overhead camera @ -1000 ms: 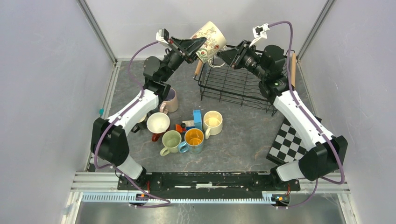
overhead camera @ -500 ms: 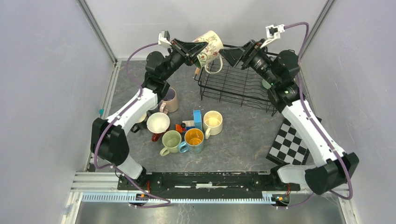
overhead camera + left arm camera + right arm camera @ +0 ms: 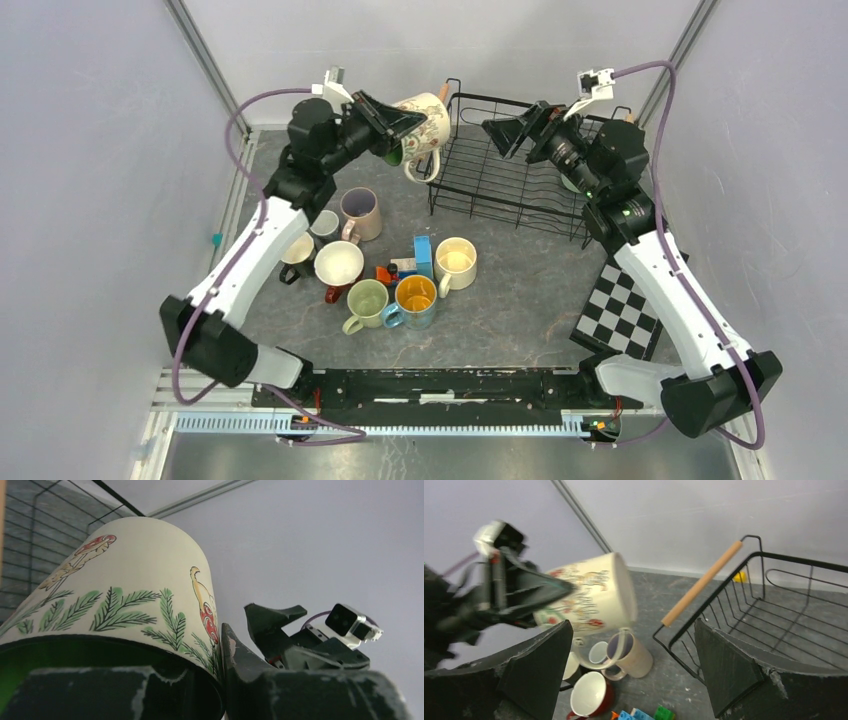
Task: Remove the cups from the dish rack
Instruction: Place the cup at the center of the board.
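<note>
While the left arm reaches up over the bench's far left corner, its jaws pinch the rim of a cream mug painted with pine sprigs and animals in red – one finger inside the green-lined mouth, the other pressed on the outer wall. The mug hangs in the air on its side, base pointing toward the rack and handle hanging downward, just left of the rack's left edge and clear of the wire. The right jaws stand spread wide with nothing between them, raised above the rack's far left part and facing the mug across a gap. In the right wrist view the mug shows beyond the two dark fingers, apart from both, with the rack's wooden handle to its right. On the bench below and nearer the bases sit other mugs – a pink-beige one under the held mug, a grey one beside it, a dark red one with a white inside, a pale green one, a teal one and a yellow one. They cluster around some toy blocks. A checkered board lies on the bench by the right arm, near the rack's front right corner.
</note>
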